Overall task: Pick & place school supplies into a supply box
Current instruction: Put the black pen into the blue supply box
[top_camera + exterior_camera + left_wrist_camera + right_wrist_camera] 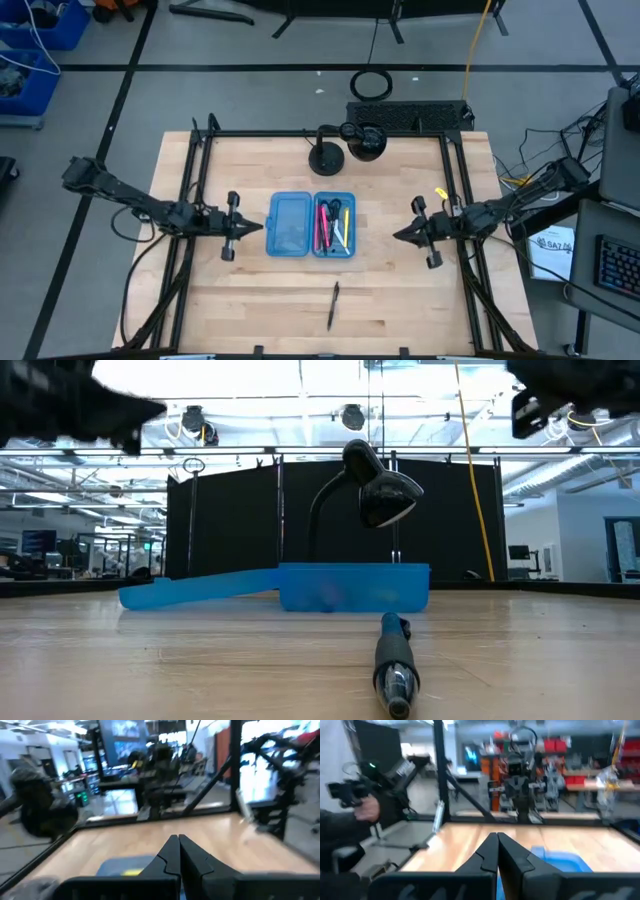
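Note:
The translucent blue supply box lies open at the table's middle. Its left half is empty; its right half holds pink, red and yellow pens and small scissors. It also shows in the low view. A dark pen lies on the table nearer the front edge, and shows in the low view. My left gripper is shut and empty, left of the box, above the table. My right gripper is shut and empty, right of the box. Both show shut in their wrist views.
A black desk lamp stands at the table's far edge behind the box. A black frame runs along the table's sides. Blue crates sit on the floor at the far left. Bare wood lies around the dark pen.

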Controlling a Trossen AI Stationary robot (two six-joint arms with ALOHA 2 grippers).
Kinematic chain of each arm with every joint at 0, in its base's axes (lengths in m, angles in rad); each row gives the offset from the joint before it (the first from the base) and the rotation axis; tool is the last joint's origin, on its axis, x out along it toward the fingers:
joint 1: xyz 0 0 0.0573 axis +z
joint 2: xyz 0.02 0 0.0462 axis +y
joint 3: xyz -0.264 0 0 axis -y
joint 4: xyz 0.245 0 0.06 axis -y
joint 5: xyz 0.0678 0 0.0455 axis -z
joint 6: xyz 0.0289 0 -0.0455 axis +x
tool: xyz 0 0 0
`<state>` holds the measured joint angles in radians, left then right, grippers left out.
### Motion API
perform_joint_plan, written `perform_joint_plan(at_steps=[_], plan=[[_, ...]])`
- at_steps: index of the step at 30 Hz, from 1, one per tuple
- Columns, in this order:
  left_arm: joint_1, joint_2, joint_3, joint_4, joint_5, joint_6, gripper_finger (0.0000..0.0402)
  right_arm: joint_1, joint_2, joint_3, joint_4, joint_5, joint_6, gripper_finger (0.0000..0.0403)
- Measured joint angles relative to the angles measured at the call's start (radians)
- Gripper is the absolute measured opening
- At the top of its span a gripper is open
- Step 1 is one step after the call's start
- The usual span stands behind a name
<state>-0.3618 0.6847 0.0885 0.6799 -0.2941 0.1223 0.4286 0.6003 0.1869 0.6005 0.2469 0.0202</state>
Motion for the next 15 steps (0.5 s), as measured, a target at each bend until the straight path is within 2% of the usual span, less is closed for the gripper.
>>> perform_joint_plan(at_steps=[5,10,15], plan=[[0.004,0.000,-0.079,0.057,-0.076,0.056,0.0003,0.007,0.184,0.233,-0.228,0.031,0.051,0.0000],[0.004,0.001,-0.078,0.043,-0.159,0.104,0.0011,0.038,0.424,0.573,-0.540,0.120,0.166,0.0000],[0.004,0.001,-0.078,0.042,-0.180,0.200,0.0008,0.092,0.691,0.914,-0.799,0.125,0.338,0.0000]])
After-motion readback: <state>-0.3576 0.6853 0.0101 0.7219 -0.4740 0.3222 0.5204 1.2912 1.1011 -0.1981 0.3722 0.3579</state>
